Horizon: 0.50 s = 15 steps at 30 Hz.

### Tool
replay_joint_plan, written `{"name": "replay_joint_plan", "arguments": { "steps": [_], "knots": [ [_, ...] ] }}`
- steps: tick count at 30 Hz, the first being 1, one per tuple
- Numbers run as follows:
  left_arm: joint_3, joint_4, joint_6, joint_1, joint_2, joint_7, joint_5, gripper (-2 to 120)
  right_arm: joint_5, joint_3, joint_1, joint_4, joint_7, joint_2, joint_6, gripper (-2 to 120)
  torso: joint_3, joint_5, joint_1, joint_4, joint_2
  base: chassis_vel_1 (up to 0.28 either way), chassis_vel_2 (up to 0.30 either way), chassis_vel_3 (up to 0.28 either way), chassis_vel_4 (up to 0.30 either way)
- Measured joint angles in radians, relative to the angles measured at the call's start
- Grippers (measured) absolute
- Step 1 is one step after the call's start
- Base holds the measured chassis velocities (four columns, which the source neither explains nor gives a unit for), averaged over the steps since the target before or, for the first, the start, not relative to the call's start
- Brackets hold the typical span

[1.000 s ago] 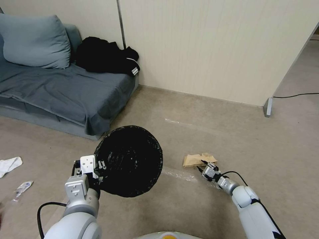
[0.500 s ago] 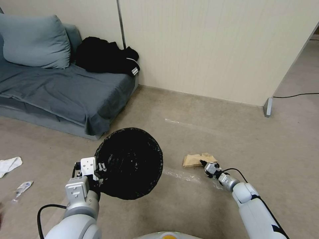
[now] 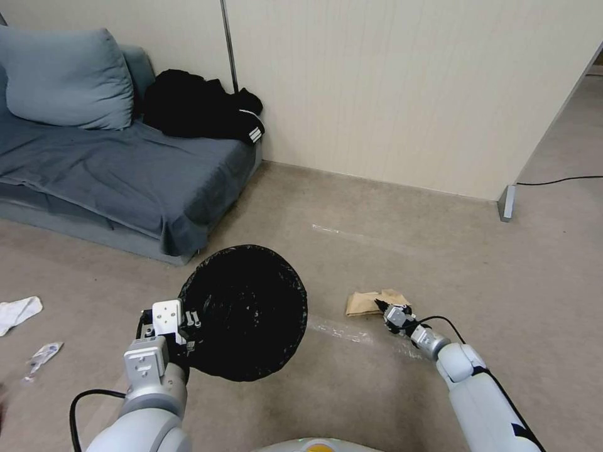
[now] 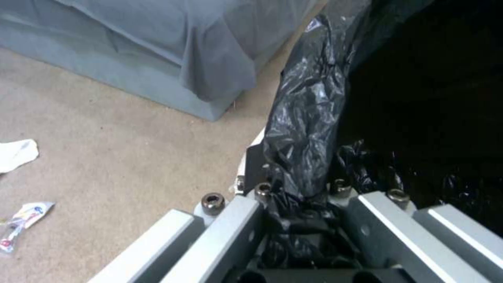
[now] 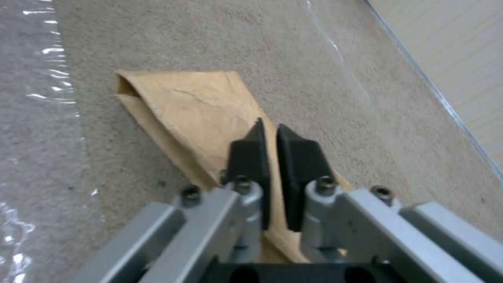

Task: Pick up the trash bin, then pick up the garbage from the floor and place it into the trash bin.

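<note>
My left gripper [image 3: 188, 323] is shut on the near rim of the trash bin [image 3: 245, 314], held off the floor with its black-lined mouth facing up. In the left wrist view the fingers [image 4: 251, 220] pinch the folded black bag [image 4: 309, 110] at the rim. To the right, a crumpled brown paper bag [image 3: 364, 302] lies on the beige carpet. My right gripper [image 3: 382, 306] is down at its near right end. In the right wrist view the dark pads [image 5: 246, 157] stand almost together over the paper bag's [image 5: 183, 106] edge, not yet pinching it. A white tissue [image 3: 17, 311] and a snack wrapper [image 3: 41, 358] lie far left.
A grey sofa [image 3: 125, 176] with black clothes [image 3: 201, 107] on it stands at the back left, near the bin. A beige wall runs behind, ending at a post [image 3: 505, 202] with a black cable [image 3: 559, 181]. A clear tape strip [image 3: 339, 329] crosses the carpet between bin and bag.
The right gripper slid forward onto the paper bag and its fingers closed from open. The bin in the left gripper sank slightly.
</note>
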Motion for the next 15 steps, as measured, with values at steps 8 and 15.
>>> {"name": "replay_joint_plan", "arguments": {
  "steps": [8,15],
  "knots": [
    [0.011,0.000,-0.001,-0.007,0.004,0.000,0.000,1,0.002,0.000,-0.035,0.045,0.000,-0.009,-0.013,39,0.000,-0.0002,0.000,0.0000,0.000,0.000,0.000,0.000,0.000],
    [0.011,0.000,-0.001,-0.003,0.008,0.000,0.000,1,-0.018,0.006,-0.021,-0.006,0.004,-0.002,-0.013,65,0.000,0.0000,0.000,-0.0001,0.000,0.000,0.000,0.000,0.000]
  ]
}}
